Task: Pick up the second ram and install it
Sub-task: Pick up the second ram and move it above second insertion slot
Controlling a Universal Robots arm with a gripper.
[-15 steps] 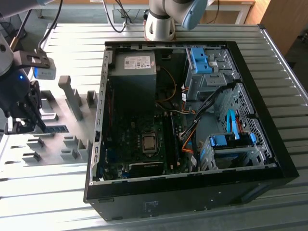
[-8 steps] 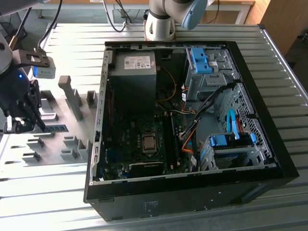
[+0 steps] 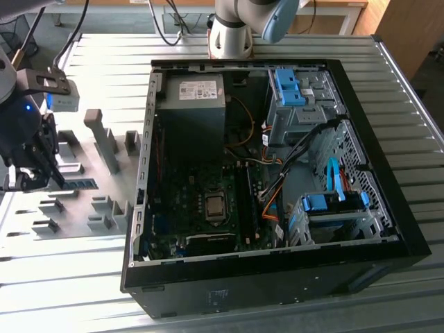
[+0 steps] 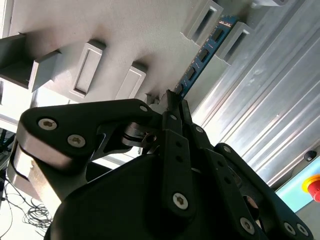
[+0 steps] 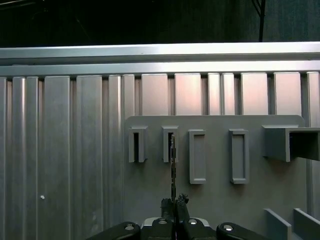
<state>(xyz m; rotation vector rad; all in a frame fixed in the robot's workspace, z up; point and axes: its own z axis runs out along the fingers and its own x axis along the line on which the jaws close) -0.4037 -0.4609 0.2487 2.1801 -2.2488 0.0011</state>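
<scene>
The second ram (image 4: 204, 51) is a thin blue board with black chips, held on edge above the grey fixture plate (image 4: 100, 20). Its far end is above the grey fixture blocks (image 4: 202, 19). In the first wrist view the ram (image 5: 173, 165) shows edge-on, running from above a block slot to my fingertips. My gripper (image 4: 172, 98) is shut on the ram's near end, its black fingers pressed against both faces. In the exterior view the gripper (image 3: 38, 175) hangs at the exterior view's left, with the ram (image 3: 84, 183) held in its fingers above the fixture plate (image 3: 76, 156).
An open black computer case (image 3: 388, 236) lies on the slatted metal table (image 3: 83, 277), with the green motherboard (image 3: 201, 208) and its long black slots (image 3: 246, 198) inside. Several grey fixture blocks (image 3: 104, 142) rise from the plate. A red button (image 4: 314, 186) sits at the table's edge.
</scene>
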